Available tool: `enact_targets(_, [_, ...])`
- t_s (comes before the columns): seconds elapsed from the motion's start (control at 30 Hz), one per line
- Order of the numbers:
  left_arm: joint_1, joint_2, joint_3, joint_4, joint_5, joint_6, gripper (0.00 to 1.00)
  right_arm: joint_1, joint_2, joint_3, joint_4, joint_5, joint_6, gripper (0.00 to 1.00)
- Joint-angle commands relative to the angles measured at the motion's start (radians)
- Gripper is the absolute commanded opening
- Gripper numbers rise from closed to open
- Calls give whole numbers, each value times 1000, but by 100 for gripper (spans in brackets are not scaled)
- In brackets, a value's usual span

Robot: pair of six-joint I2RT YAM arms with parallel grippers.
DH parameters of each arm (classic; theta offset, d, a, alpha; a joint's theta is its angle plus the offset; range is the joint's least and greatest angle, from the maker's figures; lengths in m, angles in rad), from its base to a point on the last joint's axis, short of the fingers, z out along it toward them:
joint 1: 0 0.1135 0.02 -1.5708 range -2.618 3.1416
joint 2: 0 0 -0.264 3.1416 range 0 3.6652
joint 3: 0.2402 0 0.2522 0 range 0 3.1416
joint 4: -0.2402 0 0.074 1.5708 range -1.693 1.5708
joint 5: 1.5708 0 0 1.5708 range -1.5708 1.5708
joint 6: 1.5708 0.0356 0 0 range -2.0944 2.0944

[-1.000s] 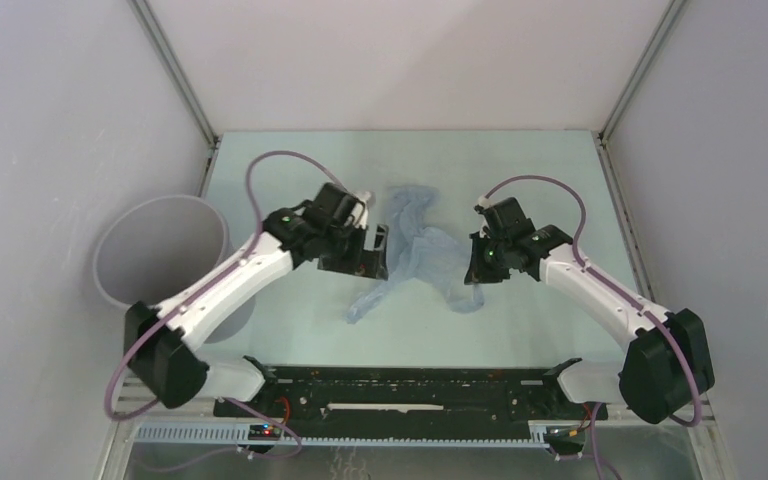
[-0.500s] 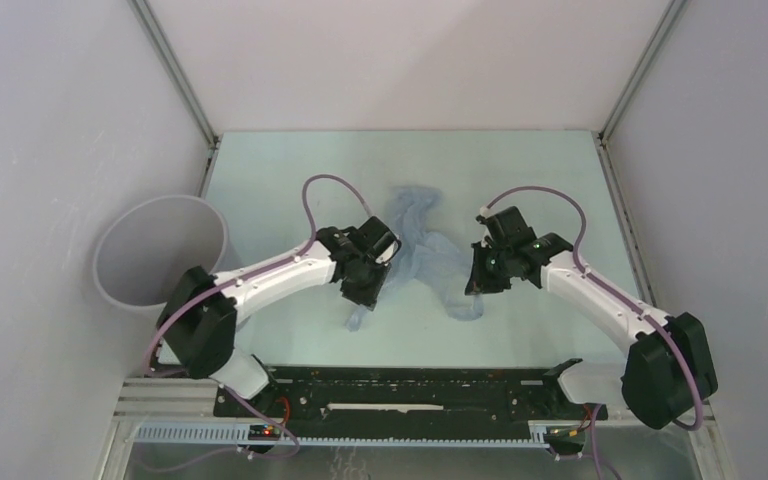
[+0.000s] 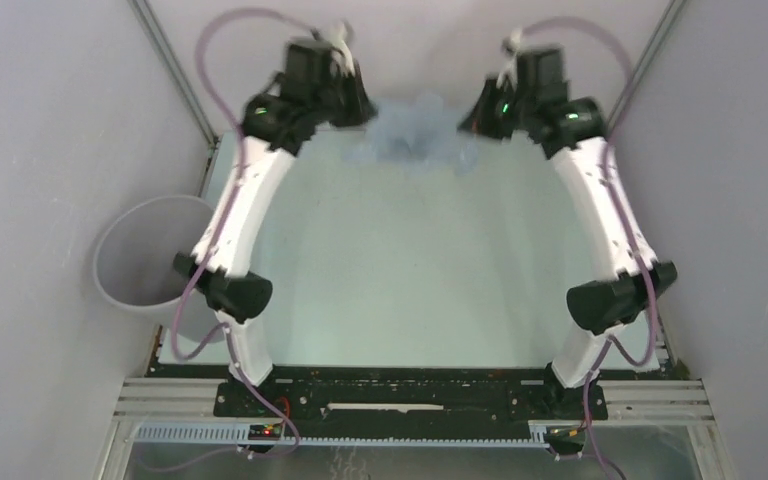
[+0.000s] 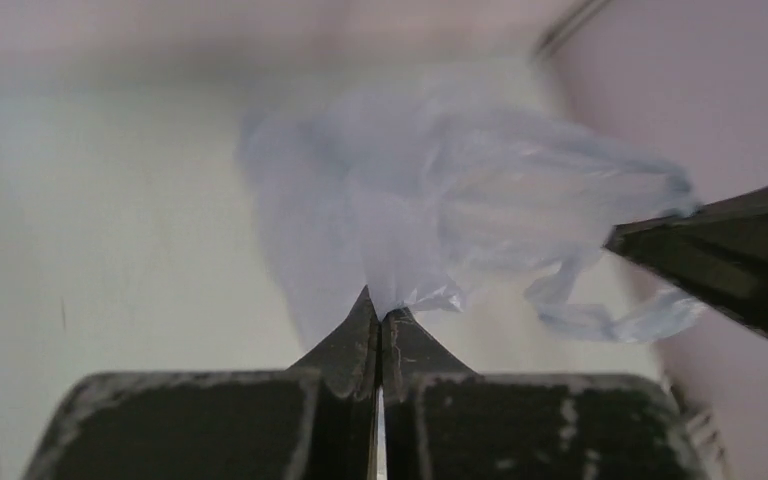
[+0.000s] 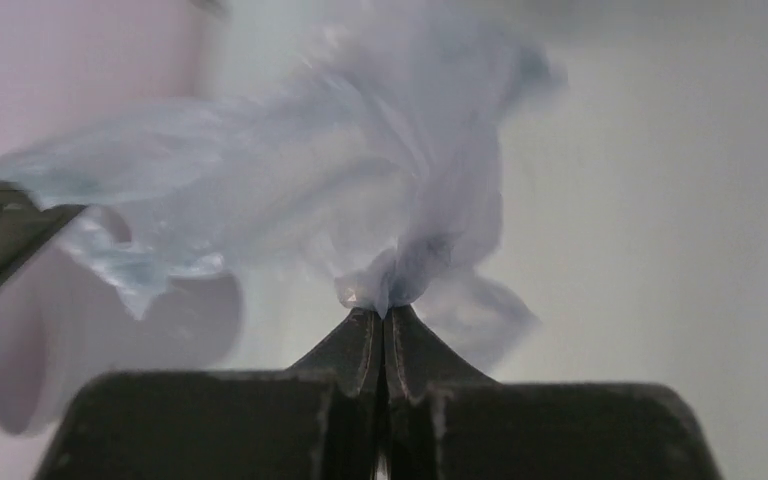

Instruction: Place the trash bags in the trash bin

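Lab test booth: plain walls (image 3: 50,110) around a metal-framed table (image 3: 410,270)

arms (image 3: 243,200) 2, white | joints (image 3: 235,293) black | pincers (image 4: 380,318) black | cables (image 3: 222,25) purple | lights (image 3: 257,110) green

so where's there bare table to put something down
The middle of the table is bare, between the left arm and right arm. Crowded only above it, where the left end effector and right end effector hold the trash bag up.

The trash bag (image 3: 415,130) hangs between my left hand (image 3: 366,117) and right hand (image 3: 471,122), above the bench's (image 3: 410,270) far end. The trash bin (image 3: 118,285) stands at my near left.
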Motion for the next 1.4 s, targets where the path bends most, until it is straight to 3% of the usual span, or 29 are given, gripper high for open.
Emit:
enact_targets(0.0, [-118,-297,262,75,-87,138,0,191,-275,377,-39,148,-230,0])
enact_targets(0.03, [-121,-386,80,169,-128,127,0,226,-375,203,71,167,-260,0])
enact_targets(0.1, [-119,-589,-460,453,-198,65,0,238,-541,-215,302,204,-224,0])
enact_targets(0.17, [-72,-658,-854,559,-181,-77,0,185,-617,-568,409,149,-136,0])
enact_targets(0.27, [-44,-581,-1175,472,41,-137,0,117,-570,-889,358,-17,-61,0])
enact_targets(0.4, [-164,-654,-1414,464,41,-162,0,187,-507,-1146,300,-41,-64,0])
enact_targets(0.53, [-191,-762,-1459,522,63,-211,0,235,-562,-1205,321,-65,-37,0])
enact_targets(0.63, [-175,-732,-1285,490,59,-174,0,209,-585,-1055,265,-31,-63,0])
enact_targets(0.77, [-142,-580,-713,341,46,-93,0,111,-464,-564,69,-37,-120,0])
enact_targets(0.9, [-140,-430,-93,275,-1,-74,0,73,-265,202,-176,-32,-148,0])
enact_targets(0.97, [-164,-443,2,327,-60,-46,0,122,-216,500,-214,30,-182,0])
enact_targets(1.0, [-184,-485,-45,371,-129,-19,0,154,-231,537,-187,71,-201,0])
enact_targets(1.03, [-208,-545,-146,410,-219,3,0,180,-272,486,-130,98,-216,0])
enact_targets(1.07, [-223,-615,-299,467,-315,0,0,196,-344,330,-44,112,-226,0])
enact_targets(1.13, [-203,-738,-646,543,-445,-93,0,195,-492,-64,134,138,-198,0])
enact_targets(1.17, [-177,-769,-814,540,-437,-138,0,187,-551,-267,200,156,-175,0])
enact_targets(1.27, [-71,-724,-1194,484,-199,-249,0,145,-610,-803,253,98,-104,0])
enact_targets(1.37, [-96,-666,-1382,436,-46,-235,0,180,-551,-1106,214,15,-46,0])
